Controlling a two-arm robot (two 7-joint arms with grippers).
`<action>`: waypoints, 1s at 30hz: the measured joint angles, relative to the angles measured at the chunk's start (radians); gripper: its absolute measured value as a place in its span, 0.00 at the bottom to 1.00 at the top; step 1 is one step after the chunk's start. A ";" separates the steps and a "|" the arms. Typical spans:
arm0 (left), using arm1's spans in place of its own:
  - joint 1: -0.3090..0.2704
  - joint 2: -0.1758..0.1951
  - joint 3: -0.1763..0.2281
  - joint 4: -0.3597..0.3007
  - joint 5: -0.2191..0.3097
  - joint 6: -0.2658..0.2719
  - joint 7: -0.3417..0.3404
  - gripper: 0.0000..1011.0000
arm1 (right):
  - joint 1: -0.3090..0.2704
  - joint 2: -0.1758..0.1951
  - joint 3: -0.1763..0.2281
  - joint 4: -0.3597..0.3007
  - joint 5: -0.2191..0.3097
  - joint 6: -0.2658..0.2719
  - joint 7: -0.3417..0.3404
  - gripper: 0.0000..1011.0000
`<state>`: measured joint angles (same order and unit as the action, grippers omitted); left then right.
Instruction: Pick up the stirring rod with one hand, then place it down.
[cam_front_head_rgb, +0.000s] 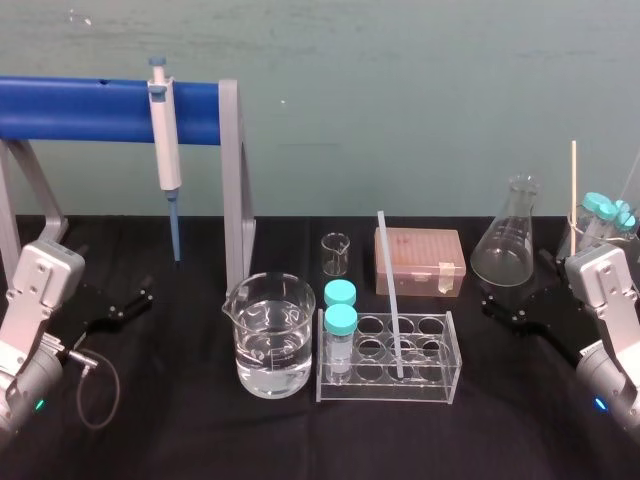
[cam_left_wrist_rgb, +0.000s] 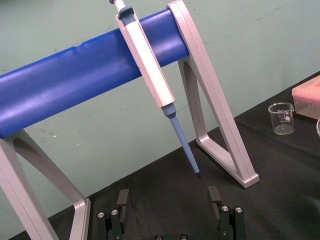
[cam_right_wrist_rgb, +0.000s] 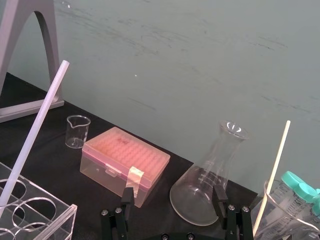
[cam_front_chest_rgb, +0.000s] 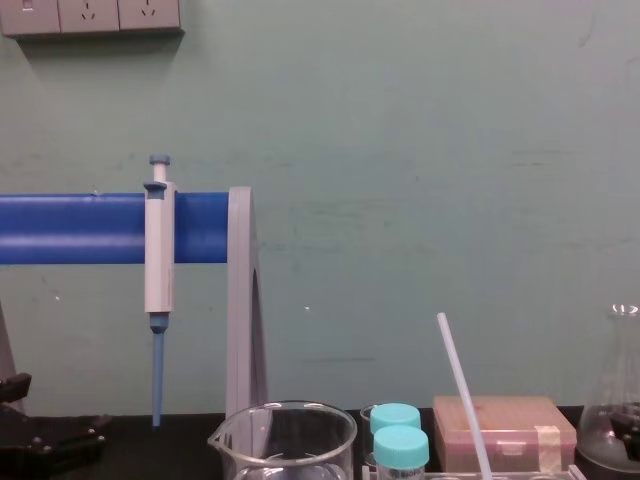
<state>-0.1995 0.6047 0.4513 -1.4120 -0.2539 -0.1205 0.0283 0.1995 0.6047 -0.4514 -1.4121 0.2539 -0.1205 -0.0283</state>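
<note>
**Handling the stirring rod (cam_front_head_rgb: 390, 295)**

Stands tilted in a hole of the test tube rack (cam_front_head_rgb: 440, 385), leaning back over its rear edge. Probably light, stiff, slick and brittle. Best pinched gently on the bare shaft above the rack, then drawn out along its lean. To the rack's right, the right gripper (cam_right_wrist_rgb: 173, 195); well to its left, the left gripper (cam_left_wrist_rgb: 168, 197); both spread wide, holding nothing.

no legible text, apparently
</note>
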 joint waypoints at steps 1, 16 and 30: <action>0.000 0.000 0.000 0.000 0.000 0.000 0.000 0.99 | 0.000 0.000 0.000 0.000 0.000 0.000 0.000 0.99; 0.000 0.000 0.000 0.000 0.000 0.000 0.000 0.99 | 0.000 0.000 0.000 0.000 0.000 0.000 0.000 0.99; 0.000 0.000 0.000 0.000 0.000 0.000 0.000 0.99 | 0.000 0.000 0.000 0.000 0.000 0.000 0.000 0.99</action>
<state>-0.1996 0.6047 0.4514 -1.4120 -0.2539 -0.1205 0.0283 0.1995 0.6047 -0.4514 -1.4120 0.2540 -0.1205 -0.0283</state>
